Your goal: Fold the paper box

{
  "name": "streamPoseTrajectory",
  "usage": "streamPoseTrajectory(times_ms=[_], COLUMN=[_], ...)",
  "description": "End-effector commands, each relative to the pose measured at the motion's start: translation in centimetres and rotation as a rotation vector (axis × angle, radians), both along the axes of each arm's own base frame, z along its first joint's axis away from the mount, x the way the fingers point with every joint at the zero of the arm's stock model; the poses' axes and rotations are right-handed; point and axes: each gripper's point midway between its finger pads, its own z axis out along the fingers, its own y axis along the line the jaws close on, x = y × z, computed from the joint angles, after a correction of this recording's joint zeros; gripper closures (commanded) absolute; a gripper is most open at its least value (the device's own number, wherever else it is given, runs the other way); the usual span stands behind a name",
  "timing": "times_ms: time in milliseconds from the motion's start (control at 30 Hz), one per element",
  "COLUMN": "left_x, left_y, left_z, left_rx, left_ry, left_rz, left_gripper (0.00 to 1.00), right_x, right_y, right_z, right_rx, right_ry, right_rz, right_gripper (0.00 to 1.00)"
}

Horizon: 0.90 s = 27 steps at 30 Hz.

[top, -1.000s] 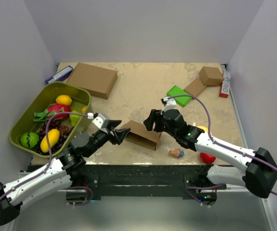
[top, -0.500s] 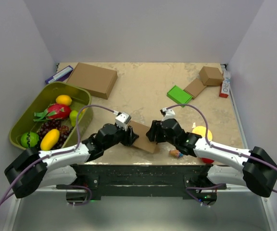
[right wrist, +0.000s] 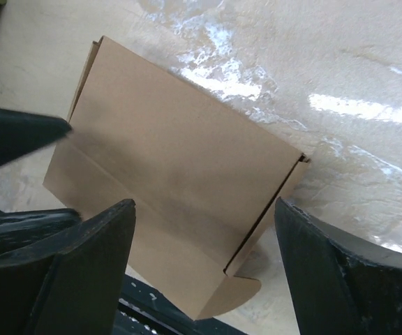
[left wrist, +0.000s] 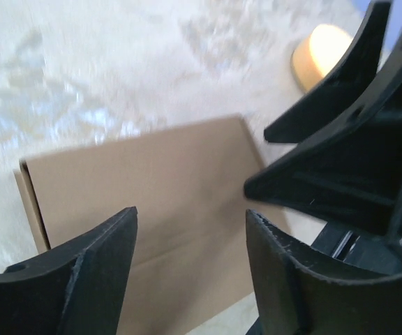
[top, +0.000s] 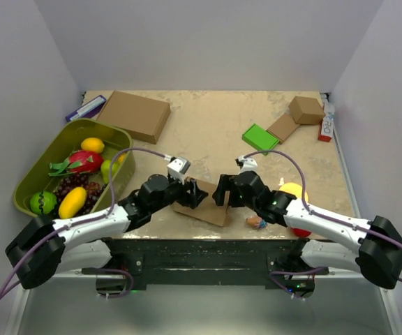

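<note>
The paper box is a slim, folded brown cardboard mailer lying flat near the table's front edge. My left gripper is over its left part and my right gripper over its right end, tips almost meeting. In the left wrist view the box lies below the open left gripper, with nothing pinched. In the right wrist view the box shows a closed lid seam and a rounded tab sticking out at its near corner. The right gripper is open above it.
A green bin of fruit stands at the left. At the back are a larger brown box, a small cube box, a flat cardboard piece and a green block. A yellow fruit and a small wrapped item lie by the right arm.
My left arm has swung right onto the box, and the box has slid toward the front edge. Both grippers narrowed, then opened wider.
</note>
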Motion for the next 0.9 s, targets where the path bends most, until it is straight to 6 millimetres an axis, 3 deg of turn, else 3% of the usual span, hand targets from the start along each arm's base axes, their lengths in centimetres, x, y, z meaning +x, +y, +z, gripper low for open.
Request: streamPoseTrajectory(times_ms=[0, 133, 333, 467, 633, 733, 767, 867], left_x=[2.7, 4.2, 3.8, 3.3, 3.4, 3.1, 3.0, 3.0], left_y=[0.5, 3.4, 5.2, 5.3, 6.5, 7.5, 7.6, 8.2], left_z=[6.1, 4.8, 1.6, 0.7, 0.8, 0.8, 1.1, 1.2], left_rx=[-0.055, -0.045, -0.052, -0.076, -0.091, -0.127, -0.141, -0.146], left_ry=[-0.124, -0.076, 0.047, 0.089, 0.115, 0.128, 0.126, 0.133], left_rz=[0.052, 0.141, 0.150, 0.142, 0.181, 0.218, 0.218, 0.230], left_gripper=[0.25, 0.18, 0.11, 0.09, 0.06, 0.04, 0.04, 0.03], right_x=[0.7, 0.3, 0.1, -0.4, -0.6, -0.7, -0.7, -1.1], right_y=[-1.3, -2.4, -3.8, -2.2, -3.5, -4.0, -4.3, -4.7], right_z=[1.9, -0.4, -4.8, -5.5, -5.5, -5.3, -5.4, -5.8], right_rx=[-0.046, -0.081, -0.043, 0.102, 0.136, 0.183, 0.191, 0.202], right_ry=[-0.007, 0.076, 0.179, 0.228, 0.229, 0.231, 0.235, 0.252], right_rz=[-0.076, -0.122, -0.161, -0.085, -0.106, -0.118, -0.128, -0.130], right_gripper=[0.15, 0.17, 0.18, 0.24, 0.42, 0.57, 0.67, 0.78])
